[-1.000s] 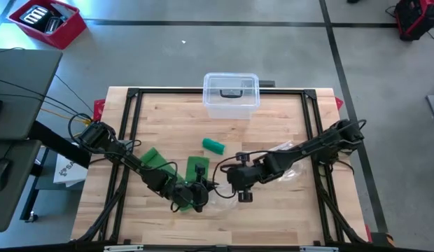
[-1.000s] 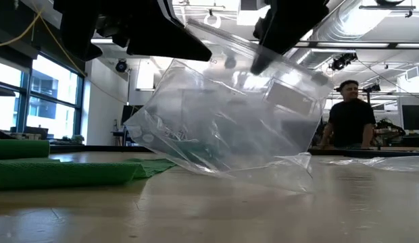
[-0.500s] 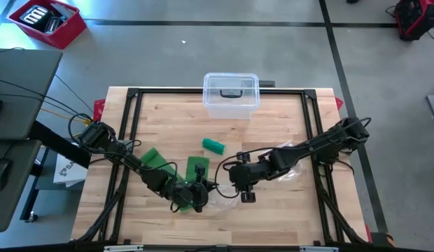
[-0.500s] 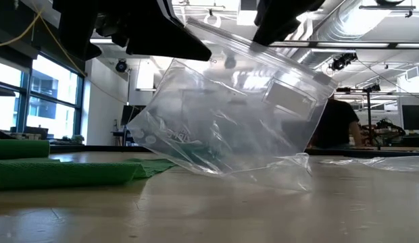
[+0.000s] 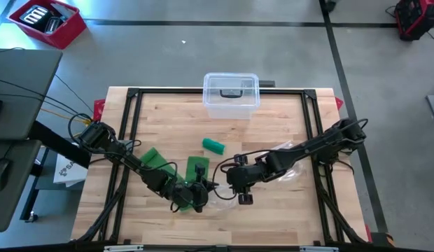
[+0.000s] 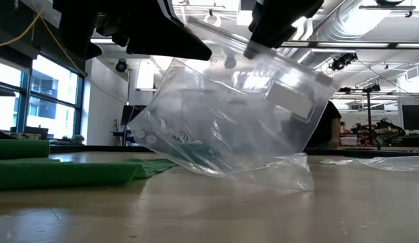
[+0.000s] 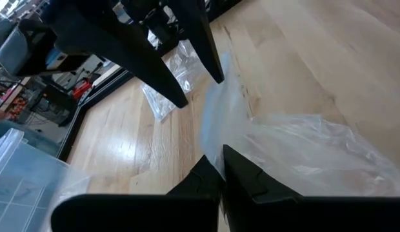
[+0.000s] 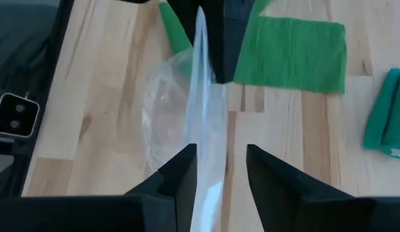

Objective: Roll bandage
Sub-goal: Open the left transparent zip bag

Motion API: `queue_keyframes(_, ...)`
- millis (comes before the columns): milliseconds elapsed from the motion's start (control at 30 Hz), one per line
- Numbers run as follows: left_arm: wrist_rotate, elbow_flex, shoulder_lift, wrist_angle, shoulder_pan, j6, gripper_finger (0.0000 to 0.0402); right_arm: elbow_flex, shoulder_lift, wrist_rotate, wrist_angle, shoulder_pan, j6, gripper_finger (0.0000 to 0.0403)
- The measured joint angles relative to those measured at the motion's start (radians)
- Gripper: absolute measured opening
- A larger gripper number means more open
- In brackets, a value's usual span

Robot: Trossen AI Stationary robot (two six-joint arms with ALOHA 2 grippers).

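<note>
Toward the near edge of the wooden surface (image 5: 273,217), a clear plastic bag (image 6: 223,121) is held tilted between the two arms, its lower corner resting on the boards and its upper rim lifted. The left gripper (image 5: 200,192), reaching in from the left, is pressed together on the bag's rim. The right gripper (image 5: 239,193) comes in from the right just beside it; its fingers (image 8: 177,177) stand apart on either side of the bag's edge, which runs through the gap between them, and whether they actually press it cannot be told. Just left of the bag, flat green bandage (image 8: 290,55) lies unrolled on the surface, partly under the left arm. A little farther, near the middle, lies a small rolled green bandage (image 5: 213,145), apart from both grippers. More crumpled clear plastic (image 5: 295,170) lies under the right arm. At the far edge stands a clear lidded plastic box (image 5: 231,95).
</note>
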Motion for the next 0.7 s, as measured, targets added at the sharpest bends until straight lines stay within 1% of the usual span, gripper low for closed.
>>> queue_keyframes(167,0.0,0.0,0.0,0.006,0.0,0.001,0.0,0.0,0.015,0.005,-0.002,0.0,0.001,0.0124)
queue_keyframes(333,0.003,0.0,0.0,0.02,-0.001,0.008,0.0,0.0,0.03,0.069,0.0,0.0,0.003,0.0116)
queue_keyframes(433,0.014,0.0,0.0,0.036,-0.001,0.009,0.0,0.0,0.044,0.056,-0.004,0.0,-0.002,0.0103)
queue_keyframes(500,0.014,0.0,0.0,0.049,-0.001,0.009,0.0,0.0,0.053,-0.003,-0.012,0.0,-0.029,0.0086)
queue_keyframes(567,0.014,0.0,-0.002,0.049,-0.001,0.009,0.0,0.0,0.055,-0.037,-0.016,0.006,-0.051,0.0057)
queue_keyframes(633,0.013,0.0,-0.002,0.048,-0.001,-0.009,0.0,0.0,0.055,-0.044,-0.015,0.01,-0.068,0.0019)
queue_keyframes(700,0.013,0.0,-0.002,0.049,-0.001,-0.025,0.0001,0.0,0.052,-0.032,-0.018,0.018,-0.071,0.0009)
